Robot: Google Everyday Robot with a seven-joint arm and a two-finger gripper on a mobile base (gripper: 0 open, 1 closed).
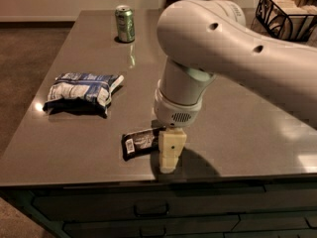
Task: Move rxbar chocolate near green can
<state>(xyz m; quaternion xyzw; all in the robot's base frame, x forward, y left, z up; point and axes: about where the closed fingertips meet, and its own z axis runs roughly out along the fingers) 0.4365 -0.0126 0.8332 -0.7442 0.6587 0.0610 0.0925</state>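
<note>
The rxbar chocolate [139, 142] lies flat near the table's front edge, dark wrapper with a white end patch at its left. The green can [125, 23] stands upright at the far left of the table, well away from the bar. My gripper [169, 160] hangs from the big white arm [233, 58] and points straight down at the bar's right end, its tip at the table surface. One pale finger [171, 150] shows; the other is hidden behind it, and the bar's right end is hidden by the finger.
A puffy blue-and-white chip bag [81, 90] lies left of the arm, between the bar and the can. A black wire basket [287, 11] stands at the back right. The table's front edge [148, 178] runs just below the gripper, with drawers under it.
</note>
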